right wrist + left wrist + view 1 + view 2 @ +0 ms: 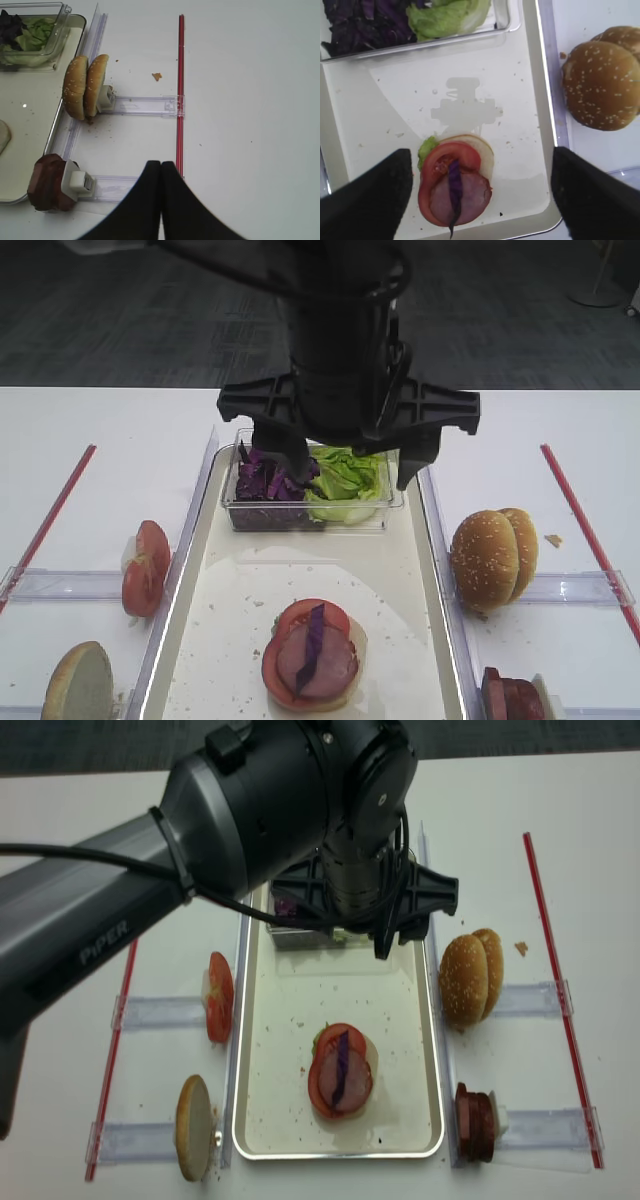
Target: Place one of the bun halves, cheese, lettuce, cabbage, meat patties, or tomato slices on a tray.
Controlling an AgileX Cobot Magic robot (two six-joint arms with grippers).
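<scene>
The cabbage [454, 192] strip lies lengthwise on the topmost meat slice of the stack at lower centre of the tray [530, 165]; judged very light, limp, easily torn, so pinch it mid-length w/ fingertips only. The left gripper [482, 192] hangs near the clear tub's front edge, jaws spread wide, nothing between them. The right gripper [161, 200] sits at bottom centre of its wrist view, jaws part open, empty. Count: 1 stack on the tray; 1 clear tub [375, 510] w/ purple shreds and lettuce [347, 478]; 2 bun halves [492, 557] standing at right, 1 bun half at lower left; tomato slices [146, 567] at left and meat patties [474, 1122] at lower right, no. unclear.
</scene>
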